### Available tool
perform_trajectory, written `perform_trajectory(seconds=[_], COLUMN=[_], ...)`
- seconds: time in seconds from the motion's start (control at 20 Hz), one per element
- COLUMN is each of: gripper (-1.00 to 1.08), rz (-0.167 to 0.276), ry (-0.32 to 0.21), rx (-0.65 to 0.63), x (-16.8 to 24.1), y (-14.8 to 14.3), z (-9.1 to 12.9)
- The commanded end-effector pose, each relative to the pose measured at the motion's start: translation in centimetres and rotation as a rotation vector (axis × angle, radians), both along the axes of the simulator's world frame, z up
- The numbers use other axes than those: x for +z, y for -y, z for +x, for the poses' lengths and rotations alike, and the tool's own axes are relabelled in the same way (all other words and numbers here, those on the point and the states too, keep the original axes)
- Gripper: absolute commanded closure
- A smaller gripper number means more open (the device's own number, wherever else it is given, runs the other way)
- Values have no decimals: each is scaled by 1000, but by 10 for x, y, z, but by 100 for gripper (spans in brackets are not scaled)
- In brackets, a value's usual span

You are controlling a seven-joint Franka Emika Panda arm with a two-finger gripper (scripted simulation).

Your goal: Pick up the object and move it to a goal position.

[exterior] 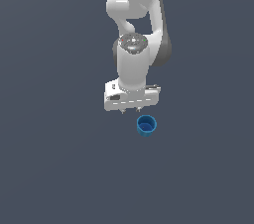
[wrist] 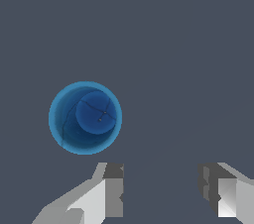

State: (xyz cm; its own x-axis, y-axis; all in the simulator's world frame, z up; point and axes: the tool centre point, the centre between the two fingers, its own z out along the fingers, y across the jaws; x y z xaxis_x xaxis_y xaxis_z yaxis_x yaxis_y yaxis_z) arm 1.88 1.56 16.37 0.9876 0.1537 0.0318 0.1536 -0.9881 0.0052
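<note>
- Cup: one small bright-blue round cup stands upright on the flat dark grey bench. It is the only loose thing I can count in either view.
- One white robot arm shows in the exterior view. It reaches down from the top of that picture and ends in a wide white block.
- One pincer hangs under that block. In the exterior view only two tiny finger tips poke out below it, so that view alone does not tell much about the gap.
- The wrist view shows the two fingers big and clear. They stand wide apart with bare bench between them, so the pincer is open and holds nothing.
- The wrist view looks straight down into the cup. You can see the light blue rim and the darker blue hollow inside with a round bottom. The exterior view shows the cup's side wall as well.
- In the exterior view the cup sits just below the pincer and a little toward the exterior view's right. It does not touch the pincer.
- In the wrist view the cup lies near one finger, off to the side of the gap and not between the two fingers.
- The arm's body shows only in the exterior view.
</note>
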Motion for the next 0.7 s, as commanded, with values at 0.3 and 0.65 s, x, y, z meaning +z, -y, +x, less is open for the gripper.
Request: perform_trajectory(seconds=[0.3, 0.65], gripper=[-20, -20], rz=[-11, -18], ry=[-23, -47], rx=[206, 427], x=[-9, -20], y=[-13, -27], z=[10, 21])
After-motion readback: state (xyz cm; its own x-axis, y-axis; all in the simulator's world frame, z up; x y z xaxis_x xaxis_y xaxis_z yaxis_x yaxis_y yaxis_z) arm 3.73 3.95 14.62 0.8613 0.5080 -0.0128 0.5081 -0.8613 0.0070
